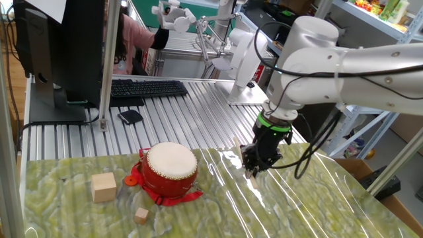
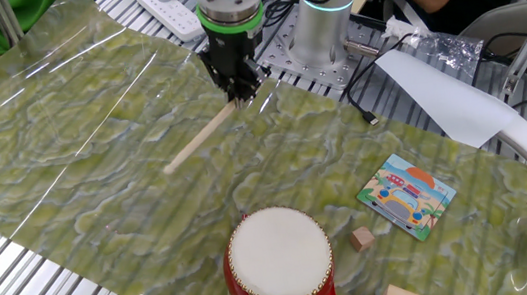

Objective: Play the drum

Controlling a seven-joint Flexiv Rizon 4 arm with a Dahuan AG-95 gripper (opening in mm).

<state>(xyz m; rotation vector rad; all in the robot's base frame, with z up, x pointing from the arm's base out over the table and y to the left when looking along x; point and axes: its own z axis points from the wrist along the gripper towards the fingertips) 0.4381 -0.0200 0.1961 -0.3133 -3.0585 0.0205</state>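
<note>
The drum is small, round and red with a cream-white head, and it stands on the green mat; in the other fixed view the drum is at the near edge. My gripper hangs well above the mat to the drum's right, pointing down. Seen from the other side, the gripper has its fingers closed on one end of a thin wooden stick. The stick slants away from the gripper well above the mat, well apart from the drum.
Two wooden cubes lie left of the drum. A colourful picture card lies on the mat. A keyboard, a monitor stand and a white sheet sit beyond the mat. A person sits behind the table.
</note>
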